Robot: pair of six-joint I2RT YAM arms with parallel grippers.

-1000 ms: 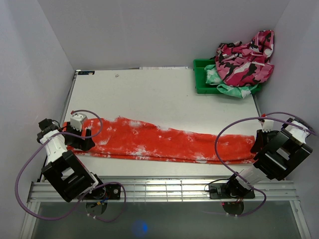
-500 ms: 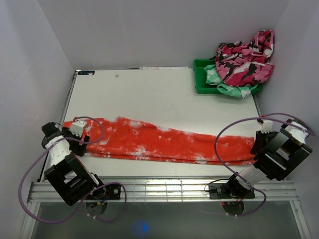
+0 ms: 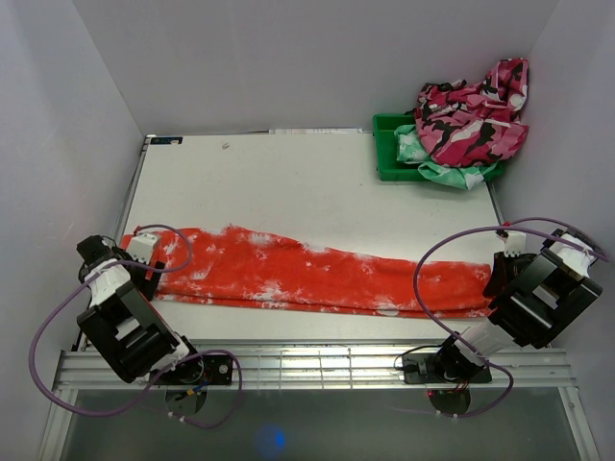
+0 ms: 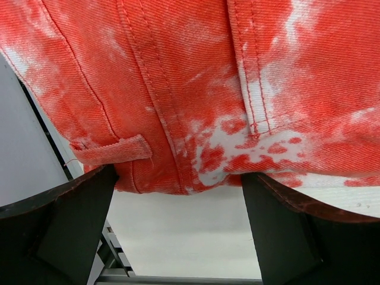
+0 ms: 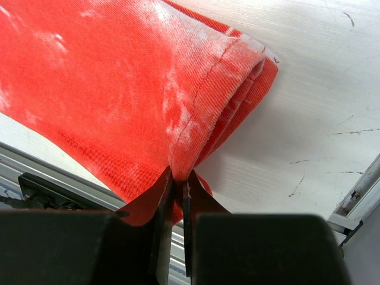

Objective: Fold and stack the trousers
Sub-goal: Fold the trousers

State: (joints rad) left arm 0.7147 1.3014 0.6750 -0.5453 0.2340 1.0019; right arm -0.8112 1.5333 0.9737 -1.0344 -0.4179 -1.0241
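The trousers (image 3: 307, 274) lie as one long red-orange strip with white splotches across the near part of the table. My left gripper (image 3: 142, 261) is at their left end. In the left wrist view it (image 4: 178, 178) is open, its dark fingers (image 4: 65, 225) wide apart on either side of the waistband edge and belt loop (image 4: 113, 151), with bare table between them. My right gripper (image 3: 500, 274) is at the right end. In the right wrist view it (image 5: 178, 175) is shut on the folded leg hem of the trousers (image 5: 119, 89).
A green bin (image 3: 384, 144) at the back right holds a pink, black and white camouflage garment (image 3: 471, 120) over a mint-green and white one (image 3: 452, 173). A metal rail (image 3: 317, 365) runs along the table's near edge. Walls close in on both sides.
My left arm has drawn back to the left, so the open gripper now sits at the very end of the trousers. The right gripper and the cloth have not moved.
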